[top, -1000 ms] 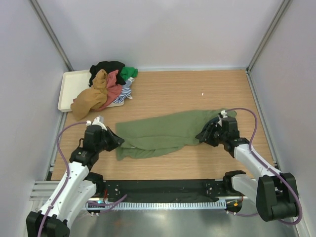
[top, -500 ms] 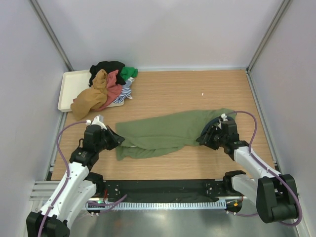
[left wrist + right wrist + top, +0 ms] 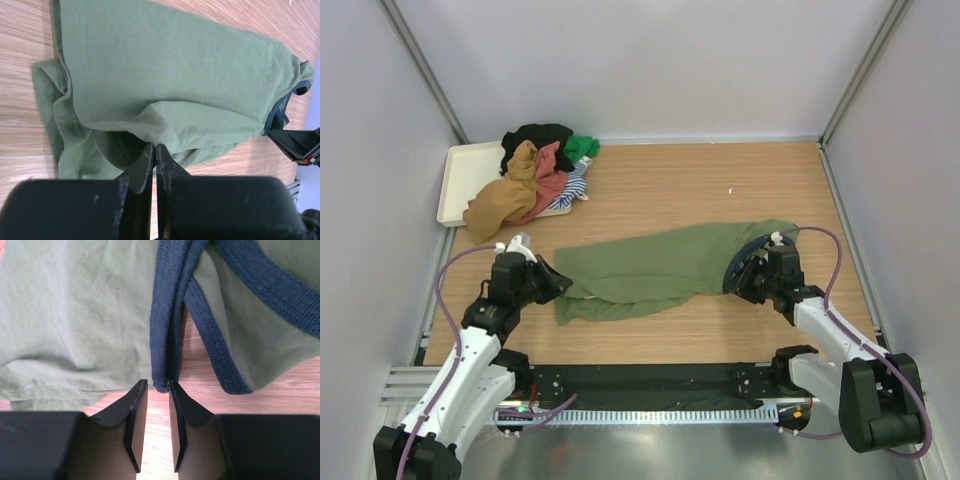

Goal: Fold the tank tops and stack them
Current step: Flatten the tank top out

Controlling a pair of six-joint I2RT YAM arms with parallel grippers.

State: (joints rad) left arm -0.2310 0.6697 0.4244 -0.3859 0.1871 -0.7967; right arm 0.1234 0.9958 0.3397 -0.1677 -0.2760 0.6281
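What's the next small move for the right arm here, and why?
Probably nudge the right gripper forward and close firmly before any lift. In the right wrist view the navy trim of the green tank top sits only at the very tip of its jaws, with bare table showing in the gap, so the hold looks marginal. The left gripper pinches the cloth at the other end.

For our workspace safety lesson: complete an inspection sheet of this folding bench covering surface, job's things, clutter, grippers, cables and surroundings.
Surface: wooden tabletop.
Job's things: olive green cloth tank top with navy trim stretched out mid-table; heap of crumpled tank tops spilling off flat cream tray.
Clutter: small white speck.
Grippers: left gripper shut on its hem; right gripper at the trim, grip unclear.
Cables: purple cables looping over both arms.
Surroundings: pale walls.
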